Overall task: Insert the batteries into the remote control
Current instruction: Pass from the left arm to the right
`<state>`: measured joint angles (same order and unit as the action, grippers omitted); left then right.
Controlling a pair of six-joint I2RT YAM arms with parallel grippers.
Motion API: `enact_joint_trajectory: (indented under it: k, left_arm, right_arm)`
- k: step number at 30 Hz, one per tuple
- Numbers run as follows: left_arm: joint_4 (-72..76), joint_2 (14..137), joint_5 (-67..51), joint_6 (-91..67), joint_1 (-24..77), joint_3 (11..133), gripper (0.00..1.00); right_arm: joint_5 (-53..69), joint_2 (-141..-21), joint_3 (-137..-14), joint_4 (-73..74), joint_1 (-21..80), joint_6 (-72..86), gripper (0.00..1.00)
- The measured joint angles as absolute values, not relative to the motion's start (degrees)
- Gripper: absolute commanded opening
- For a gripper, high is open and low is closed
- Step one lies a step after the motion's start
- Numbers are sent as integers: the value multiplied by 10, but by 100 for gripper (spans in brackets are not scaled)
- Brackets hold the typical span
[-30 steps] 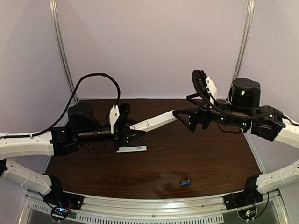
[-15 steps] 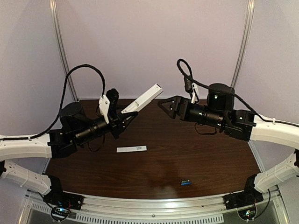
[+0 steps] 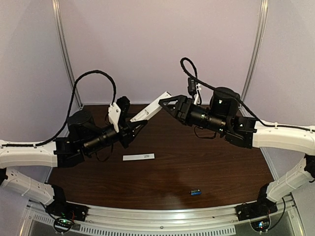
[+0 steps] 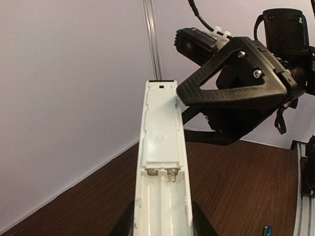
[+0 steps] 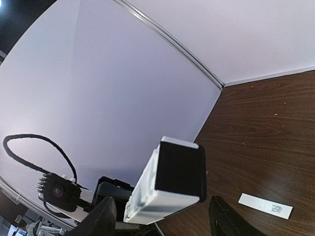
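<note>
Walls (image 3: 147,44): pale lilac, metal rails (image 3: 63,54) at corners.
Surface (image 3: 216,162): dark wood; cover strip (image 3: 139,157) and battery (image 3: 196,192) lie well apart.
Left hand (image 3: 136,126): grips remote (image 3: 153,106), raised.
Right hand (image 3: 165,104): parted, straddling remote's tip.

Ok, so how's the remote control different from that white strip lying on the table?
The remote control is held in the air, tilted upward, by the left gripper; the cover strip lies flat on the table. The remote is a thicker bar with an open battery recess showing spring contacts; the strip is thin, with small dark print. Both are white, long and rectangular.
</note>
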<state>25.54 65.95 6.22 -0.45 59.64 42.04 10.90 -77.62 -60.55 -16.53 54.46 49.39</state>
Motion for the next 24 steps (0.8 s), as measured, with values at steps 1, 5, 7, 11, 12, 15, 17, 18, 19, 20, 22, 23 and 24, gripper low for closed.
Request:
enact_joint_trajectory:
  k: [1,5,7,11,12,15,17,18,19,20,22,23,24]
  left_arm:
    - [257,660,63,-1,599,420,0]
    - [267,662,64,11,603,415,0]
    - [270,665,64,15,604,413,0]
    - [272,670,67,23,606,411,0]
    - [277,670,69,25,607,410,0]
    - [280,674,76,35,609,410,0]
    - [284,675,80,40,610,410,23]
    - [284,676,82,40,610,410,37]
    - [284,676,84,40,611,410,54]
    - [284,676,84,42,611,410,70]
    - [280,675,89,37,612,410,95]
    - [276,674,94,33,613,410,97]
    - [269,671,102,28,612,410,97]
  right_arm:
    - [109,-781,-606,-175,544,503,63]
    - [109,-798,-606,-207,536,541,55]
    - [109,-806,-605,-226,532,558,47]
    - [109,-816,-603,-262,525,593,26]
    - [109,-817,-602,-267,524,599,22]
    - [113,-821,-599,-286,521,626,11]
    - [115,-822,-597,-290,518,633,5]
    - [117,-822,-596,-292,517,634,2]
    - [119,-823,-595,-294,516,634,0]
    - [123,-823,-594,-295,514,635,0]
    - [128,-822,-591,-295,509,632,0]
    - [131,-820,-588,-293,502,629,0]
    - [132,-816,-583,-288,492,625,0]
